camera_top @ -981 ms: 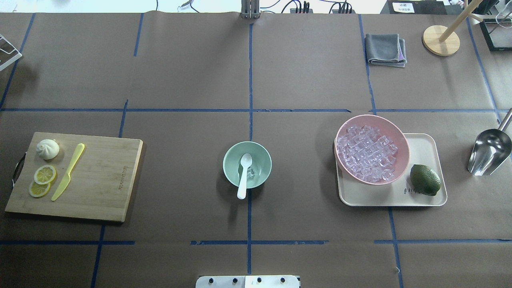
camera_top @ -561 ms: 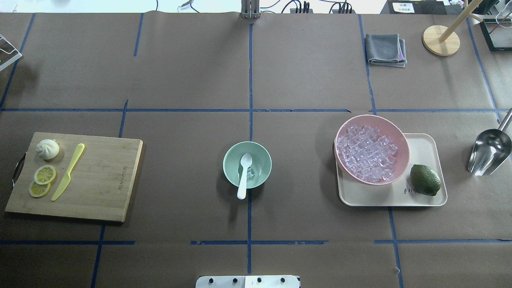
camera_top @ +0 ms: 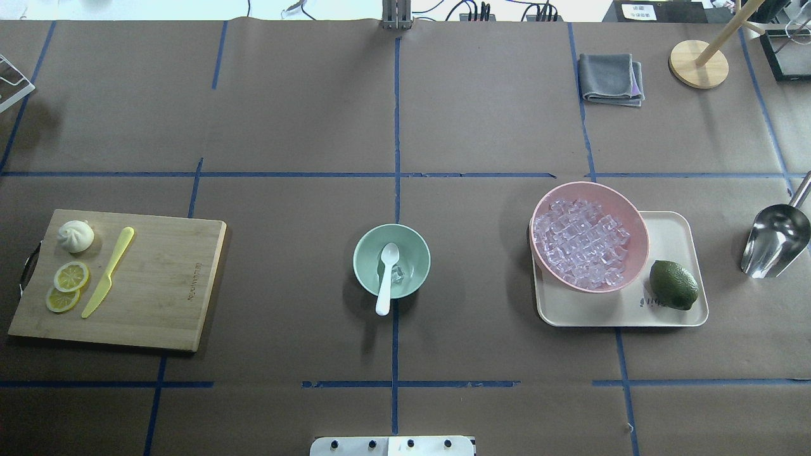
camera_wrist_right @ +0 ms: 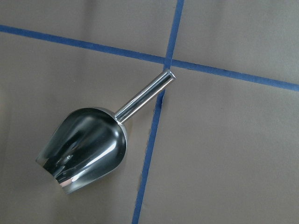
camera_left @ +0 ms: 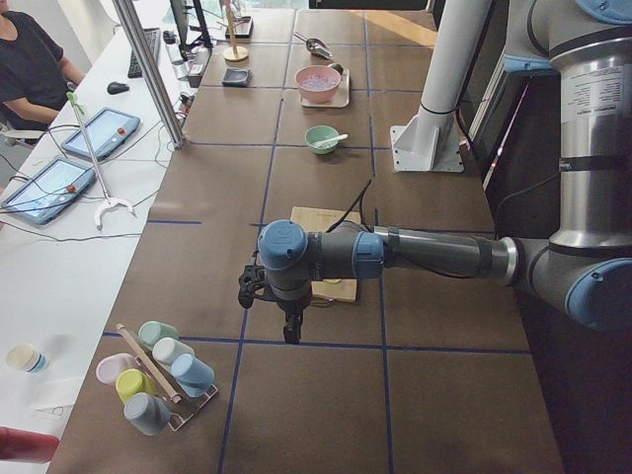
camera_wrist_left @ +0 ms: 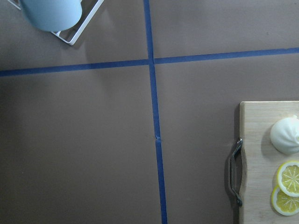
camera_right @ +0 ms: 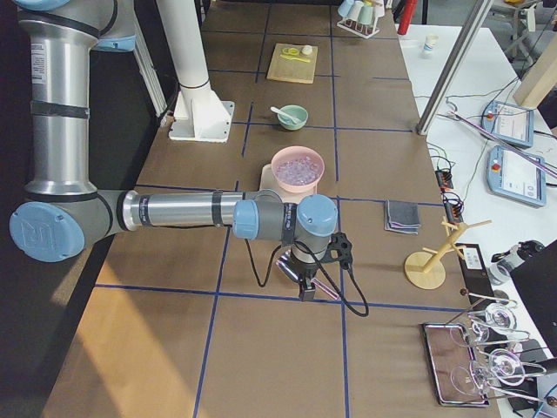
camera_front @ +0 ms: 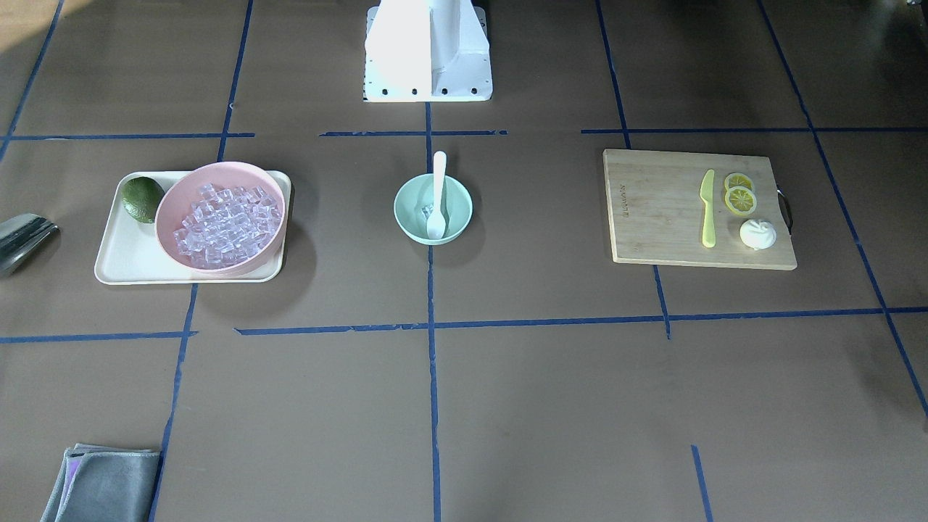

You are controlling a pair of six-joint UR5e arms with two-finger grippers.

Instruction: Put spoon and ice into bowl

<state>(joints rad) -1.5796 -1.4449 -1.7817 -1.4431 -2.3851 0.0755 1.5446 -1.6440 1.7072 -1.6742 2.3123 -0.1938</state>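
My left fingers (camera_left: pixel 291 334) hung over bare table (camera_left: pixel 197 286) out past the board (camera_top: pixel 158 278), and I could not tell whether they were parted or closed. At mid-table the spoon (camera_top: pixel 385 282) lay head-down in the bowl (camera_top: pixel 358 256), its handle propped over the rim nearest me, with ice (camera_top: pixel 398 273) just beside the head at the bottom. I judged the spoon light and stiff, best pinched across its free handle end. The ice looked hard and slick, too small for a sure pinch, and better carried from the pink bowl (camera_top: pixel 637 218) in the scoop (camera_top: pixel 774 244). My right fingers (camera_right: pixel 306 292) hovered over that scoop, and I could not tell their state either.
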